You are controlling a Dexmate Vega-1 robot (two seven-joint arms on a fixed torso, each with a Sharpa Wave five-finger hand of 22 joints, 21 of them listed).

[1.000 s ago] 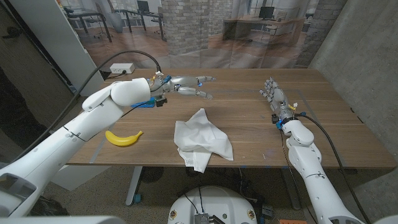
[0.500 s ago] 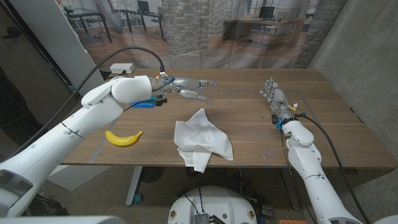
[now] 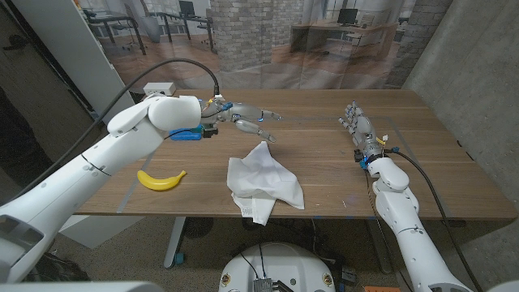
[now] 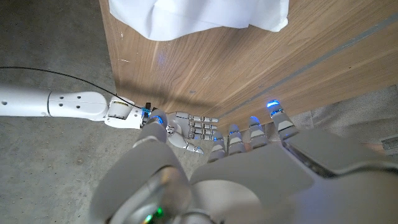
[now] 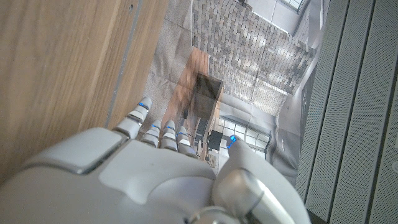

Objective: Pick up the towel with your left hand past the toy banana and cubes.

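Observation:
A crumpled white towel lies near the table's front edge, one corner hanging over it. My left hand hovers just beyond the towel's far tip, fingers spread and holding nothing. The yellow toy banana lies to the left of the towel, under my left arm. A blue cube peeks out behind my left wrist, partly hidden. The left wrist view has the towel ahead of my left hand. My right hand stands at the table's right side, fingers straight and holding nothing; it also appears as the right hand.
A white box with a black cable sits at the table's back left corner. A grey wall stands to the right of the table. My right arm appears in the left wrist view.
My left hand has come a little nearer and lower toward the towel's far tip, fingers tipping downward. The towel, banana and right hand have not moved.

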